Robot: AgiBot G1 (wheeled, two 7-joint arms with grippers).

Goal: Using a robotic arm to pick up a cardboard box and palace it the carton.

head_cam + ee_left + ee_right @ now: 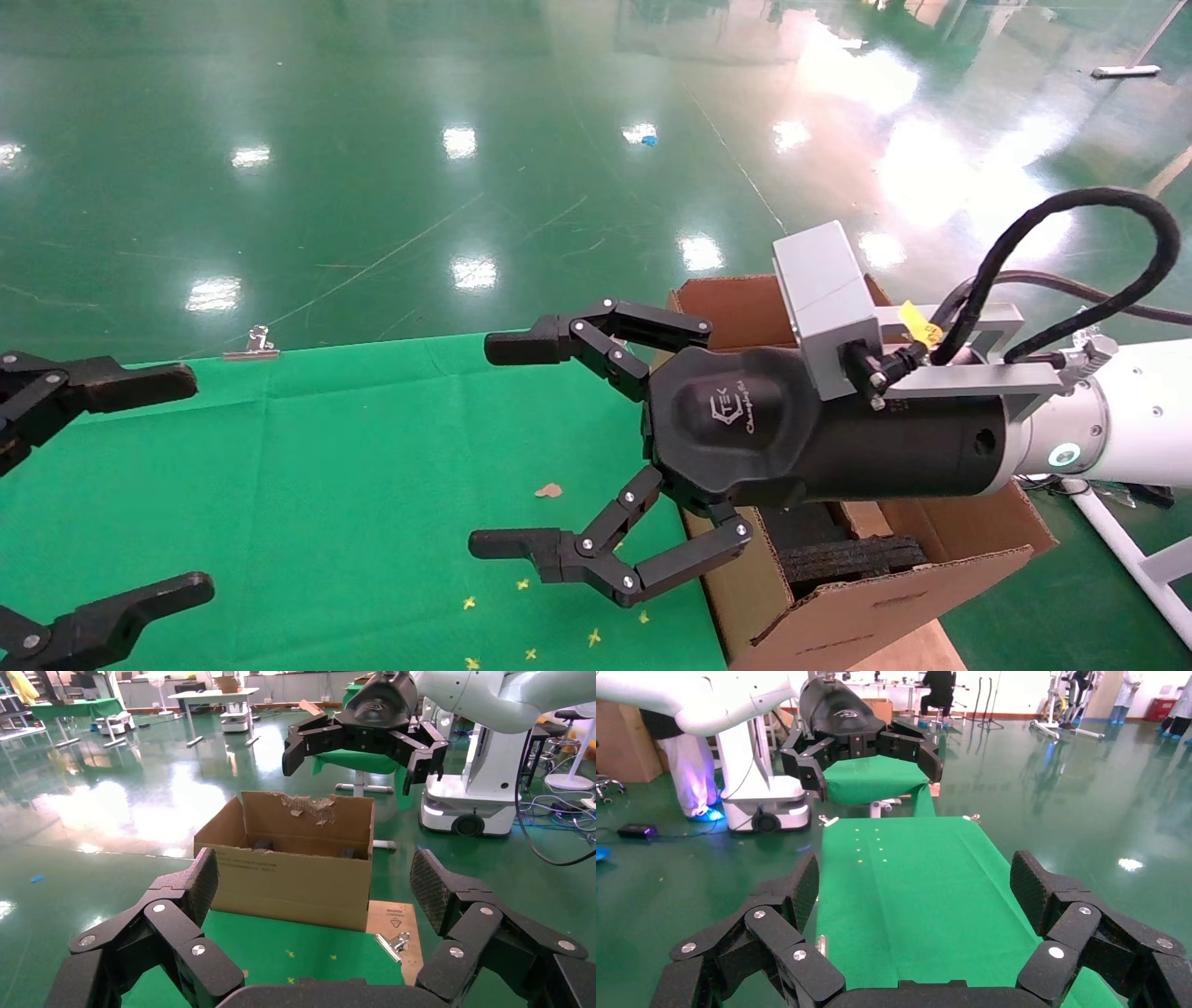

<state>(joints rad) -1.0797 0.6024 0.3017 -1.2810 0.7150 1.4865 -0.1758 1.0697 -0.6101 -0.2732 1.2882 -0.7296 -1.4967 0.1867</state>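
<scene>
The cardboard box is in view in the head and left wrist views. The carton (894, 606) stands open at the right end of the green table, with black foam (847, 554) inside; the left wrist view shows the carton (295, 874) with a torn inner wall (309, 804). My right gripper (489, 445) hovers open and empty over the table beside the carton's left wall, and it shows above the carton as the right gripper (358, 766). Its own view looks along bare green cloth (912, 867) past the right gripper (916, 881). My left gripper (191, 483) is open and empty at the table's left end.
A metal binder clip (251, 347) holds the cloth at the far edge, another clip (393, 941) lies near a flat brown board (393, 913). A small brown scrap (549, 490) and yellow marks (526, 584) lie on the cloth. Shiny green floor surrounds the table.
</scene>
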